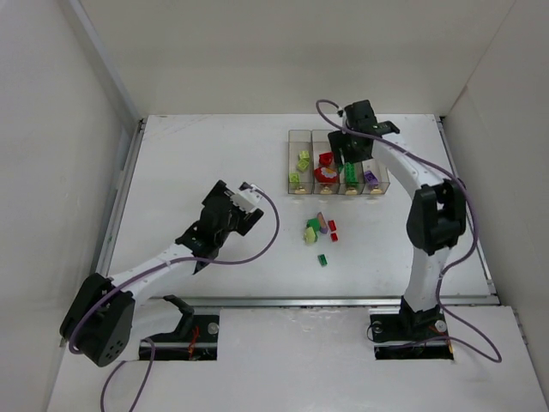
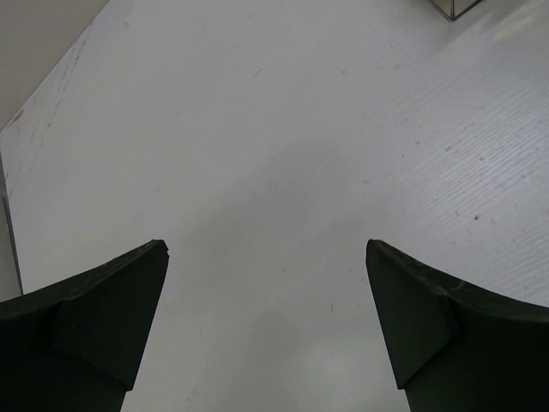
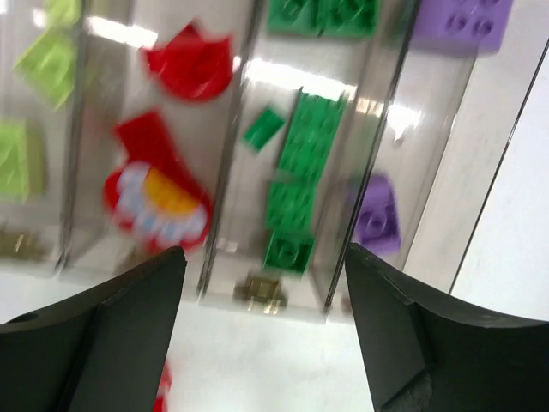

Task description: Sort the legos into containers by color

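Observation:
Four clear containers (image 1: 299, 137) stand in a row at the back. They hold pale yellow-green (image 1: 303, 160), red (image 1: 325, 172), green (image 1: 352, 176) and purple (image 1: 371, 178) legos. Loose legos (image 1: 319, 229) lie on the table in front of them, with a single green one (image 1: 322, 259) nearer. My right gripper (image 1: 347, 154) hangs open and empty over the green bin; its wrist view shows green bricks (image 3: 300, 184), purple bricks (image 3: 375, 215) and red pieces (image 3: 159, 193) below. My left gripper (image 1: 244, 210) is open and empty over bare table to the left of the loose legos.
White walls enclose the table on three sides. A metal rail (image 1: 343, 300) runs along the near edge. A corner of the containers (image 2: 455, 7) shows at the top right of the left wrist view.

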You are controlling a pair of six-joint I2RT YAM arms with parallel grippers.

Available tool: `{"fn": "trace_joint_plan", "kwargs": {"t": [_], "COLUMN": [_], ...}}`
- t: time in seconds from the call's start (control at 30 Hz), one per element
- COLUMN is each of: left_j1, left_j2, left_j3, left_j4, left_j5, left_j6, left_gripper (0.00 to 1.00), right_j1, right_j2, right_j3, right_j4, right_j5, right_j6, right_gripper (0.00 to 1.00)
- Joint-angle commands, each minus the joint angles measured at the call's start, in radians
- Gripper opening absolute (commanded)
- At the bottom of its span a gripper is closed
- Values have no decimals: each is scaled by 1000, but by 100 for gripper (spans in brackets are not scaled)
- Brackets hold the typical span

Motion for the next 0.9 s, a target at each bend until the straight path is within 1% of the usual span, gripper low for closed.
{"fn": "trace_joint_plan", "kwargs": {"t": [0.0, 0.03, 0.07, 0.1, 0.13, 0.17, 0.2, 0.27, 0.3, 0.33, 0.37, 0.4, 0.47, 0.5, 0.57, 0.6, 0.67, 0.77, 0.8, 0.87], "left_j1": [2, 2, 2, 2, 2, 2, 2, 2, 2, 2, 2, 2, 2, -7, -22, -22, -36, -36, -36, -36], "left_j2": [-15, -15, -24, -24, -36, -49, -49, -75, -75, -88, -98, -111, -127, -141, -153, -165, -176, -176, -185, -185], "left_j3": [43, 43, 43, 43, 43, 43, 32, 32, 22, 12, 12, 12, 0, -12, -21, -32, -32, -41, -41, -41], "left_j4": [49, 49, 49, 49, 40, 40, 26, 13, -1, -1, -10, -10, -20, -30, -30, -30, -41, -41, -41, -41], "left_j5": [33, 33, 33, 33, 33, 42, 42, 54, 54, 63, 63, 73, 73, 73, 62, 51, 51, 51, 51, 51], "left_j6": [13, 13, 13, 1, -8, -8, -17, -28, -39, -39, -48, -48, -57, -57, -57, -57, -48, -48, -48, -48], "left_gripper": [100, 100, 100, 100, 100, 100, 100, 100, 100, 100, 100, 100, 100, 100, 100, 100, 100, 100, 100, 100], "right_j1": [90, 142, 168, 192, 243, 268, 292, 367, 393, 419, 465, 484, 496, 496, 496, 496, 506, 506, 506, 506], "right_j2": [-207, -240, -301, -328, -352, -375, -415, -449, -477, -488, -488, -500, -500, -500, -500, -489, -462, -405, -390, -363], "right_j3": [-101, -144, -231, -275, -319, -408, -453, -534, -607, -640, -672, -723, -760, -790, -804, -804, -824, -814, -803, -785], "right_j4": [-13, -13, -13, -22, -22, -32, -32, -32, -13, -4, 8, 17, 43, 56, 89, 102, 142, 174, 174, 163], "right_j5": [11, 11, 11, -3, -22, -38, -55, -107, -116, -116, -125, -125, -145, -145, -145, -154, -155, -164, -153, -142], "right_j6": [-54, -54, -54, -10, 18, 47, 112, 172, 200, 255, 280, 300, 349, 363, 374, 374, 374, 337, 337, 322], "right_gripper": [81, 81, 81, 81, 81, 81, 81, 81, 81, 81, 79, 79, 76, 76, 72, 68, 64, 56, 47, 42]}}
